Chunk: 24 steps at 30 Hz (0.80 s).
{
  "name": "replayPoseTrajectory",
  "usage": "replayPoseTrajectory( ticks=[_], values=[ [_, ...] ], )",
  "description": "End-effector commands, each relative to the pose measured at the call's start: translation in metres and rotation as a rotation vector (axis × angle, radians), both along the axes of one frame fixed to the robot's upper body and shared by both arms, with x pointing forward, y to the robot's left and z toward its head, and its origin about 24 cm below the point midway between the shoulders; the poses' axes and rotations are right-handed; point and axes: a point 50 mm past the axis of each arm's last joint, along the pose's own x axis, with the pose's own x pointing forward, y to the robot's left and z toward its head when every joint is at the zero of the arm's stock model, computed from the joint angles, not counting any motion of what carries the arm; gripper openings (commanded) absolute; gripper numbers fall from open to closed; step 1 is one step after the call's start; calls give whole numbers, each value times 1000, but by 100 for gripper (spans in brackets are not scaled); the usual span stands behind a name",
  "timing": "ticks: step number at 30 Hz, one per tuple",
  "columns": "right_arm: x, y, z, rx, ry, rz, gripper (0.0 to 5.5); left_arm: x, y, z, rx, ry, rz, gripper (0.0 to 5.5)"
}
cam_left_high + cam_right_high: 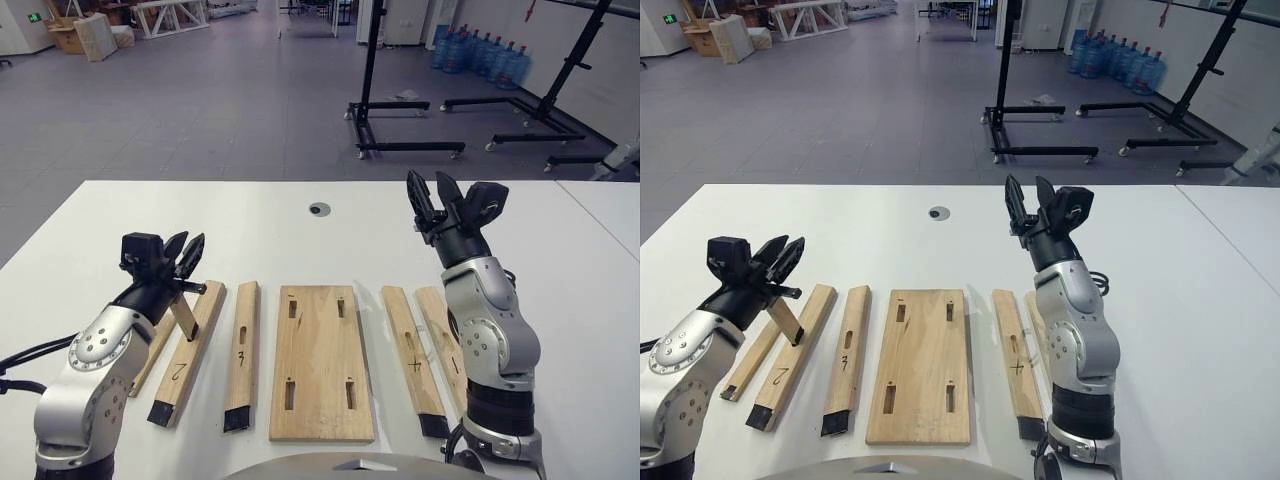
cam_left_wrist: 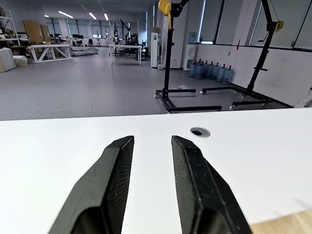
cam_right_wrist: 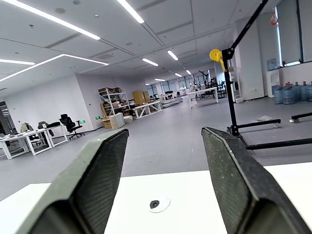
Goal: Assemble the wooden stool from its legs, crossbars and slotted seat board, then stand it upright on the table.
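Lying flat on the white table (image 1: 560, 300), the slotted seat board (image 1: 320, 365) sits unassembled between loose parts: two left legs (image 1: 242, 345) on one side and two right legs (image 1: 408, 350) on the other, partly behind the right arm. Above the outer left leg (image 1: 195, 345) hovers the left gripper (image 1: 190, 246), jaws apart and empty; a short crossbar (image 1: 184, 316) slants just beneath it. Farther back, the right gripper (image 1: 427, 186) is held above the table, jaws apart, holding nothing.
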Motion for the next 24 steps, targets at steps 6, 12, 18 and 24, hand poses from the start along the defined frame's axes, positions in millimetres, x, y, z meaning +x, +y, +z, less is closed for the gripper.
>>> replayPoseTrajectory(
  ticks=[6,12,18,24],
  values=[
    [-5,-5,-5,6,8,-48,277,16,50,46,155,-140,143,137],
    [-14,-5,-11,1,25,-90,277,2,90,-8,236,82,313,137],
    [-10,-1,-9,-21,32,-59,277,-50,79,-73,427,334,80,182],
    [-18,-5,-15,-23,67,-82,277,-85,61,-74,365,388,-86,241]
  ],
)
